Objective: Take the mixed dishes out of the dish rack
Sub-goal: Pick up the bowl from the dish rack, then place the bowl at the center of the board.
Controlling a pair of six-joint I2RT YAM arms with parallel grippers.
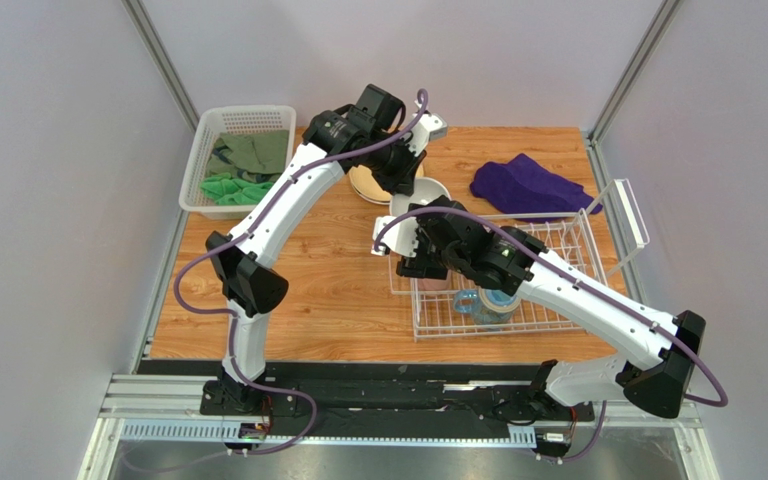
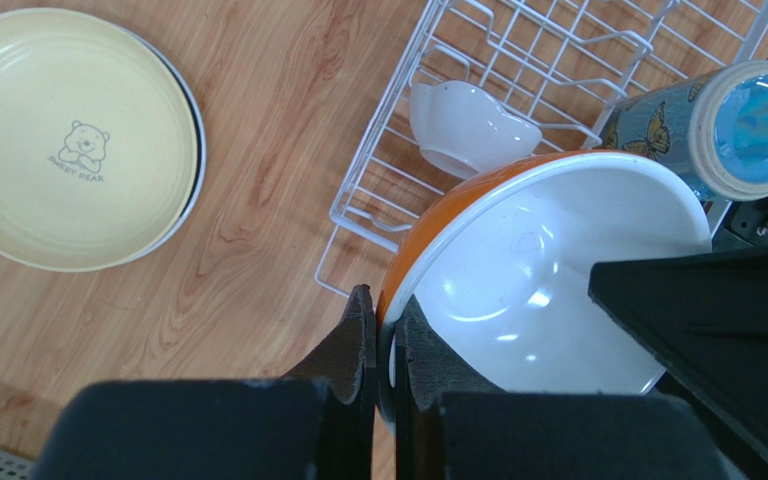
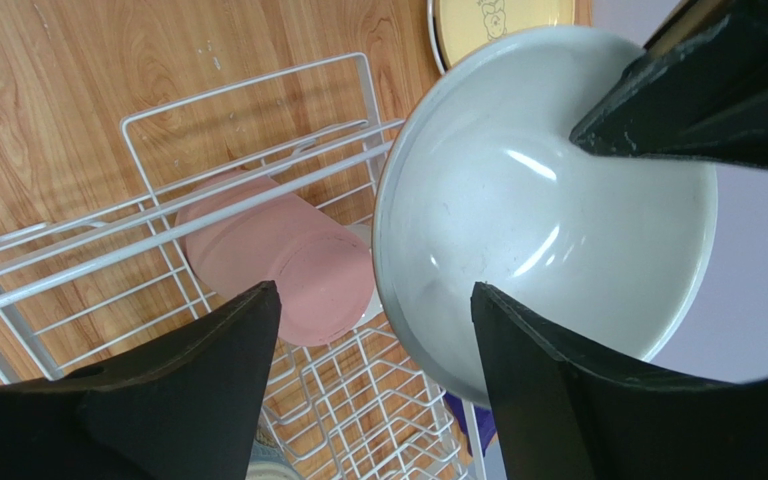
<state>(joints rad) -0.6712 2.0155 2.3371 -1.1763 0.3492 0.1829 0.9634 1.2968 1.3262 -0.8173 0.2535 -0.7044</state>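
Observation:
My left gripper [image 2: 386,320] is shut on the rim of an orange bowl with a white inside [image 2: 548,270], one finger outside and one inside. In the top view the bowl [image 1: 420,195] hangs at the far left corner of the white wire dish rack [image 1: 548,300]. My right gripper [image 3: 373,290] stands open at the bowl's rim, its fingers apart from it. A pink tumbler [image 3: 278,260] stands upside down in the rack [image 3: 158,210]. A small white bowl [image 2: 468,125] and a butterfly-patterned mug [image 2: 728,120] also sit in the rack [image 2: 518,60].
Stacked cream plates with a bear print [image 2: 68,135] lie on the wooden table left of the rack. A purple cloth [image 1: 528,185] lies behind the rack. A white mesh basket [image 1: 208,150] holding green cloths sits at the far left.

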